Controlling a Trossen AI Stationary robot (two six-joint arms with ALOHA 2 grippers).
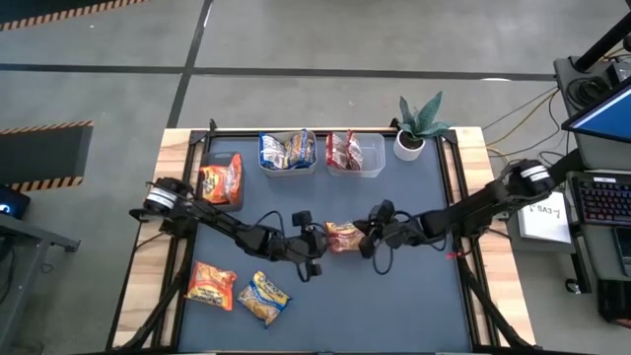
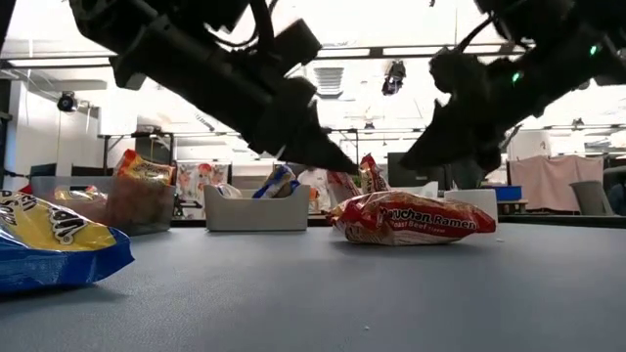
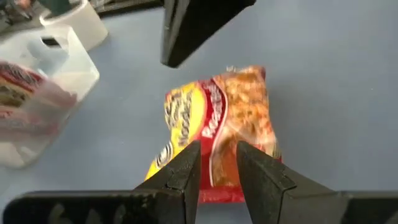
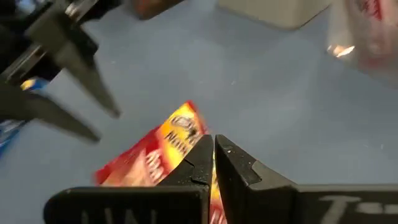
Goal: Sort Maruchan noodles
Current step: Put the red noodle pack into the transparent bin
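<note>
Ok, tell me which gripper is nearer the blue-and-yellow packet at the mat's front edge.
Left. The left gripper hovers just up-right of the blue-and-yellow packet, beside the red packet at mid-mat. The right gripper sits across that red packet, farther away.

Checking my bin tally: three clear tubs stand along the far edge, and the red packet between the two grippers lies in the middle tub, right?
No. The red packet lies on the mat, outside every tub, as the high view shows. Three tubs do stand along the far edge, but not all are clear.

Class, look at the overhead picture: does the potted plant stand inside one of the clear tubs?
No: the potted plant stands on the table's far edge, beside the tub.
</note>
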